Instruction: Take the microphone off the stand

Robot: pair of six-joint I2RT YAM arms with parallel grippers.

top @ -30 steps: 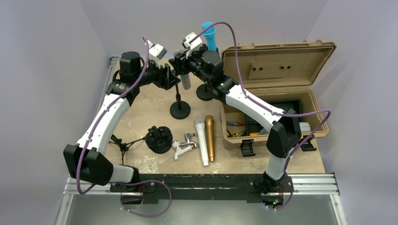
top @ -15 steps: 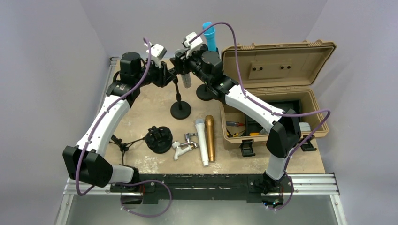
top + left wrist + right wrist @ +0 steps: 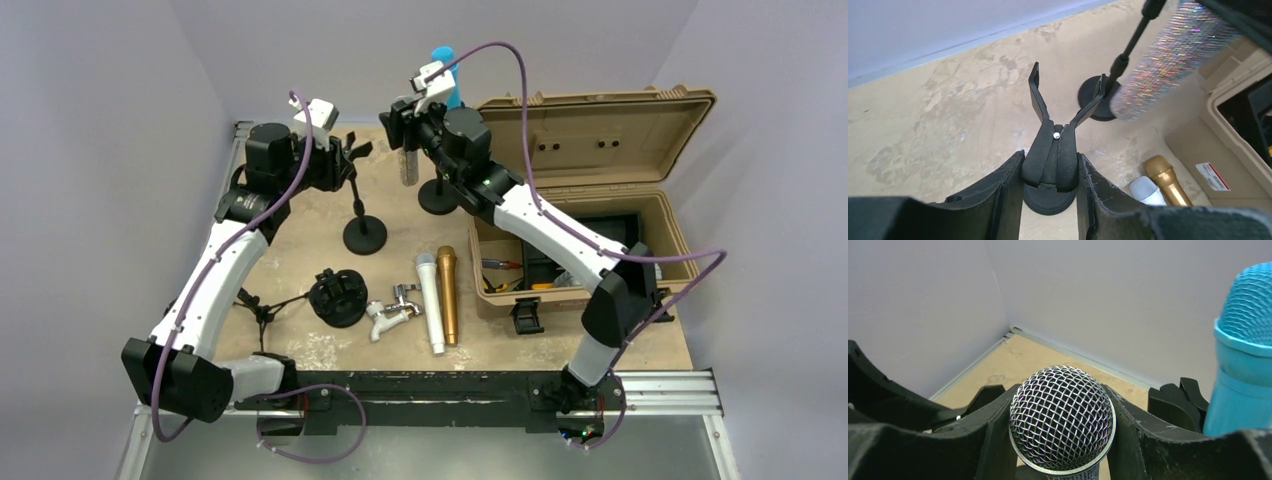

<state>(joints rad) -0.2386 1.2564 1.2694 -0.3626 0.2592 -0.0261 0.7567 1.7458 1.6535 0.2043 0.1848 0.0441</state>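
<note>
Moved: mic [image 3: 408, 165] now clear of stand [image 3: 364, 235], which shifted left with left gripper [image 3: 1050, 192] clamped on its clip [image 3: 1055, 145]; right gripper [image 3: 1063, 440] clamped round mic; case sticker [image 3: 1215, 176] unreadable.

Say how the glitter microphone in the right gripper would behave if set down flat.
Probably rigid. The glitter microphone has a round barrel, so it would likely roll once laid flat. Its wire-mesh head may dent if dropped.

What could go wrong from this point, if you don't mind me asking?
The right hand holds the glitter microphone right beside the blue microphone; a swing could knock that one over. The left hand grips the clip of the stand; an uneven release might tip it.
</note>
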